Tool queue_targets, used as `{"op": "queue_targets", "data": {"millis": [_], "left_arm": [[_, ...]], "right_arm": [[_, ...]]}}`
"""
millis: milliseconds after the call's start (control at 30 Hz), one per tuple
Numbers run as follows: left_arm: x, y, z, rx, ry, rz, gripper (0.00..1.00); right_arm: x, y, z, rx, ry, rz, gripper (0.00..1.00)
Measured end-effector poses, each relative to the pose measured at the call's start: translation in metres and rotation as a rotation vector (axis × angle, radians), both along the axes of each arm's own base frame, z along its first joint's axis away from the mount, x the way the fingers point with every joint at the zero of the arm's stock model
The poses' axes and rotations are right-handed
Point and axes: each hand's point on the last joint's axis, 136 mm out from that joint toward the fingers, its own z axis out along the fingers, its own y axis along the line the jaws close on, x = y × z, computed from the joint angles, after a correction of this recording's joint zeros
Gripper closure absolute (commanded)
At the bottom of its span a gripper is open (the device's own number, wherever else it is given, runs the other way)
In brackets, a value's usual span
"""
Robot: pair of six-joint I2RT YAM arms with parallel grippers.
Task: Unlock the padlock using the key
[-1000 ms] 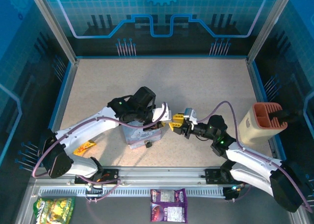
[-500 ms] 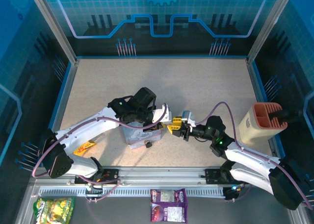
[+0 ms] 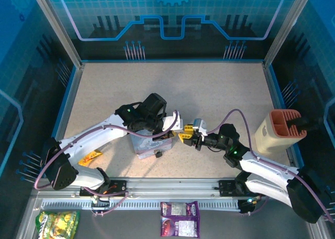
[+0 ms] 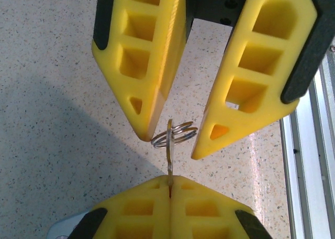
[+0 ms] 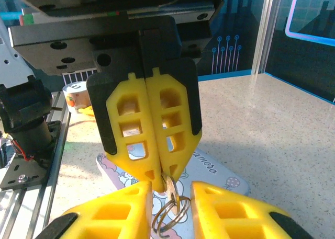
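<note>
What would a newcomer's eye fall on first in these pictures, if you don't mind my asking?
The two yellow pincers meet tip to tip over the middle of the table. The left pincer is shut on the thin key, while the right pincer stands open on either side of its wire ring. Close beside them lies the lilac cartoon-printed tin.

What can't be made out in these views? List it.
- Key blade: left wrist view, buried between the left gripper's shut fingers.
- Padlock: top external view, too small to tell whether its shackle is locked.
- Right gripper: right wrist view, fingers cut off by the bottom edge.
</note>
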Motion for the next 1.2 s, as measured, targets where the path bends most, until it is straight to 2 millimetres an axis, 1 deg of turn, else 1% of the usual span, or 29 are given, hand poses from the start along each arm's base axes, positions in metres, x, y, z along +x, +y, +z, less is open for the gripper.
{"op": "queue_targets", "data": {"millis": [200, 533, 600, 633, 700, 767, 800, 833, 867, 900, 933, 1033, 1100, 1133, 1200], "left_arm": [[0.0, 0.0, 0.0, 0.002, -0.011, -0.013, 1.0], [0.0, 0.001, -0.002, 0.008, -0.009, -0.012, 0.99], [-0.001, 0.002, -0.003, 0.007, -0.012, -0.011, 0.92], [0.0, 0.002, -0.003, 0.002, -0.017, -0.009, 0.88], [0.0, 0.002, -0.004, -0.013, -0.031, -0.007, 0.8], [-0.001, 0.003, -0.002, -0.044, -0.056, -0.001, 0.69], [-0.002, 0.004, 0.0, -0.064, -0.067, 0.008, 0.66], [-0.001, 0.005, 0.003, -0.091, -0.081, 0.019, 0.61], [0.001, 0.007, 0.008, -0.129, -0.099, 0.04, 0.54], [0.004, 0.01, 0.012, -0.165, -0.111, 0.068, 0.48], [0.01, 0.015, 0.019, -0.219, -0.135, 0.113, 0.45], [0.031, 0.04, 0.041, -0.405, -0.185, 0.27, 0.44], [0.041, 0.055, 0.057, -0.53, -0.213, 0.349, 0.44], [0.043, 0.058, 0.064, -0.588, -0.219, 0.368, 0.44], [0.042, 0.058, 0.075, -0.684, -0.212, 0.37, 0.45]], "right_arm": [[0.001, 0.0, -0.002, -0.006, 0.001, -0.002, 0.78], [0.0, 0.0, -0.004, -0.014, -0.004, 0.0, 0.93], [0.0, 0.0, -0.005, -0.018, 0.001, -0.001, 0.99], [0.0, 0.0, -0.005, -0.018, 0.003, -0.002, 1.0], [0.001, 0.0, -0.005, -0.017, 0.004, -0.006, 1.0], [0.003, -0.001, -0.003, -0.011, 0.007, -0.021, 1.0], [0.003, -0.002, -0.002, -0.006, 0.009, -0.028, 1.0], [0.004, -0.003, -0.001, 0.002, 0.012, -0.037, 1.0], [0.005, -0.005, 0.0, 0.014, 0.016, -0.049, 1.0], [0.006, -0.006, 0.001, 0.027, 0.024, -0.062, 1.0], [0.008, -0.009, 0.003, 0.044, 0.034, -0.079, 1.0], [0.014, -0.014, 0.01, 0.108, 0.08, -0.121, 1.0], [0.017, -0.015, 0.021, 0.171, 0.105, -0.131, 1.0], [0.018, -0.015, 0.026, 0.205, 0.117, -0.135, 1.0], [0.023, -0.015, 0.036, 0.274, 0.145, -0.144, 1.0]]}}
